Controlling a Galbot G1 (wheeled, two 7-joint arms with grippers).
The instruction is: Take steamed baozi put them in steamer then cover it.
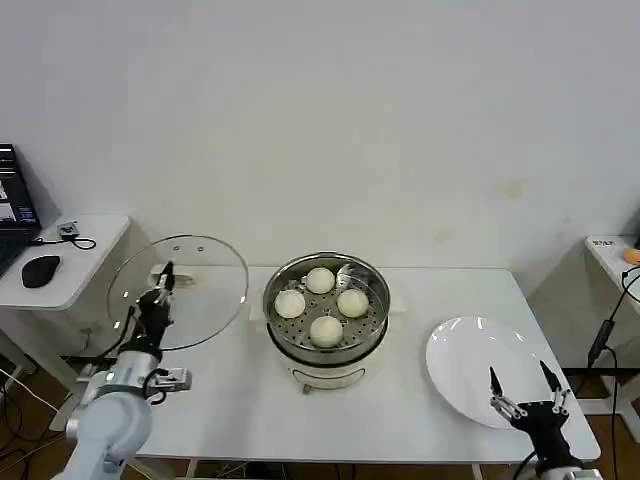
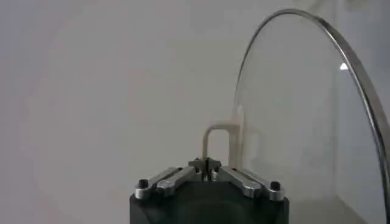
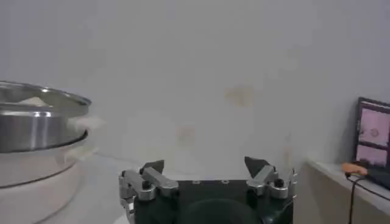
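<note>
Left gripper (image 1: 160, 290) jaws clamped on lid (image 1: 180, 292) handle; steamer (image 1: 327, 315) at 3 o'clock, four baozi (image 1: 326, 329) inside. Right gripper (image 1: 527, 385) jaws wide, empty.

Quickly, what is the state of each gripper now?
Left gripper: shut on the cover, gripping its handle, lid held tilted up.
Right gripper: open, holding nothing, over the plate.

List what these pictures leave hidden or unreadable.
- Steamer base back: head view, hidden behind the pot.
- Cover handle grip: head view, masked by the left end effector.
- Right end effector wrist: cut by the bottom edge.
- Baozi undersides: hidden against the basket floor.
</note>
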